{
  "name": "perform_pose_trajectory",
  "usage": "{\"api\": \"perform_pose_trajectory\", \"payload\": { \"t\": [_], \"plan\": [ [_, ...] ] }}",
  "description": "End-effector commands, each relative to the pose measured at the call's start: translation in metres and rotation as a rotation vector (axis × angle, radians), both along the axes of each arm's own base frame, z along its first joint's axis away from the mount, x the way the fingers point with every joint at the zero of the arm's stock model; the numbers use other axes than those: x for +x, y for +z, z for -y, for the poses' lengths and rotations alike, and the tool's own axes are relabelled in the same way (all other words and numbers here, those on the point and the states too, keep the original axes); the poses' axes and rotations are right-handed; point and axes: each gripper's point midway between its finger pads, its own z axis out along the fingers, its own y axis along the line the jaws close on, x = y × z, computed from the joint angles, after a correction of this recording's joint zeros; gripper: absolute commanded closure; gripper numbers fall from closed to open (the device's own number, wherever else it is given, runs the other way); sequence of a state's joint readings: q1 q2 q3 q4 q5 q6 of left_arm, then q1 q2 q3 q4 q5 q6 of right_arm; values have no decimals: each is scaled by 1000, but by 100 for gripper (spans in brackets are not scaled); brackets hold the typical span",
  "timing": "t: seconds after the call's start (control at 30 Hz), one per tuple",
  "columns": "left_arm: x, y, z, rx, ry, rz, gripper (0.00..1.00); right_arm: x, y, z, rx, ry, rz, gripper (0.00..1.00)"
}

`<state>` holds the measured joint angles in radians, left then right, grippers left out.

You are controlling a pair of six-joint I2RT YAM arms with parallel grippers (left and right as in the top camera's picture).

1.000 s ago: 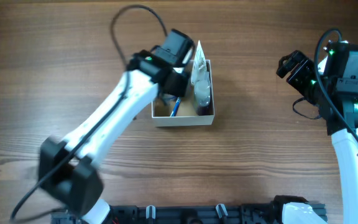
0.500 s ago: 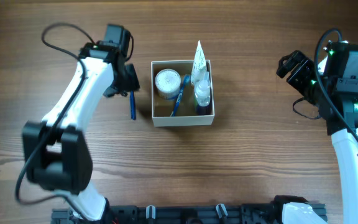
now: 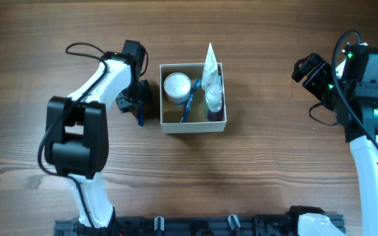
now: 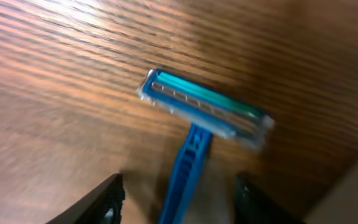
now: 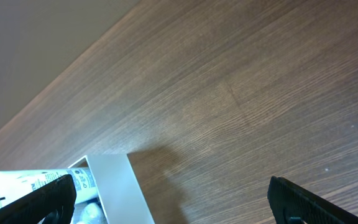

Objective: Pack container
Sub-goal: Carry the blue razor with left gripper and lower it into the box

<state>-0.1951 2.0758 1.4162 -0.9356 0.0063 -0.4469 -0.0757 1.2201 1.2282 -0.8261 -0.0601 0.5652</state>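
The container (image 3: 193,126), a square white box with a tan inside, sits mid-table and holds a white-lidded jar (image 3: 176,87), a blue toothbrush (image 3: 187,108), a white tube (image 3: 209,65) and a small clear bottle (image 3: 214,99). A blue razor (image 3: 140,115) lies on the table just left of the box. My left gripper (image 3: 138,105) is right over it, open, with the razor's handle (image 4: 185,180) between its fingers and the head (image 4: 207,109) ahead. My right gripper (image 3: 305,69) is open and empty, well right of the box, whose wall (image 5: 120,186) shows in the right wrist view.
My left arm pulled back out of the box to its left side. It then lowered over the razor on the table. The right arm has not moved.
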Motion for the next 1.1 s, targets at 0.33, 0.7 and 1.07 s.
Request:
{"api": "perform_pose_trajectory", "payload": {
  "t": [0.33, 0.7, 1.07],
  "plan": [
    [-1, 7, -6, 29, -54, 7, 96, 3, 6, -1, 17, -4, 15, 0],
    [3, 159, 27, -13, -202, 360, 96, 3, 6, -1, 17, -4, 15, 0],
    [-9, 155, 135, 4, -909, 461, 96, 3, 6, -1, 17, -4, 15, 0]
  ]
}}
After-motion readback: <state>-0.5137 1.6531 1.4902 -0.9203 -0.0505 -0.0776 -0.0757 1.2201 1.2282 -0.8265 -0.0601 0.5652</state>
